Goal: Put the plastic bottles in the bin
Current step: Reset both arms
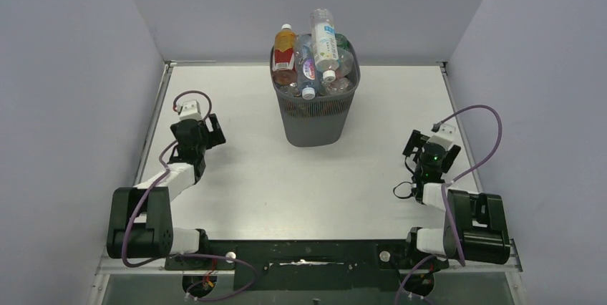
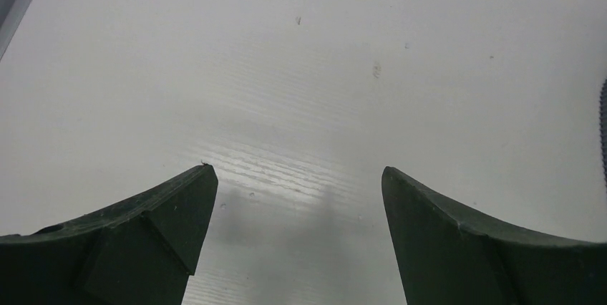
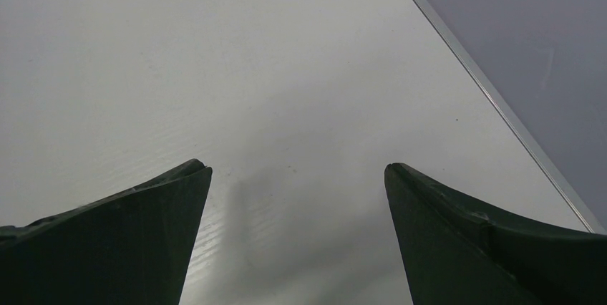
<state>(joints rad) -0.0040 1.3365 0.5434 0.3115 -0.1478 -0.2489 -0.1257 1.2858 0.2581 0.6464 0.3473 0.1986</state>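
Furthest left, the left gripper (image 2: 297, 172) hangs low over the white table (image 1: 243, 183), its jaws spread wide with nothing between them. At the table's far middle stands the dark grey mesh bin (image 1: 315, 122), heaped above its rim with plastic bottles (image 1: 308, 69). Among them are an orange bottle (image 1: 285, 51) with a red label and, beside it, a tall clear bottle (image 1: 323, 36) labelled white and blue. Well to the right, the right gripper (image 3: 297, 169) likewise gapes empty.
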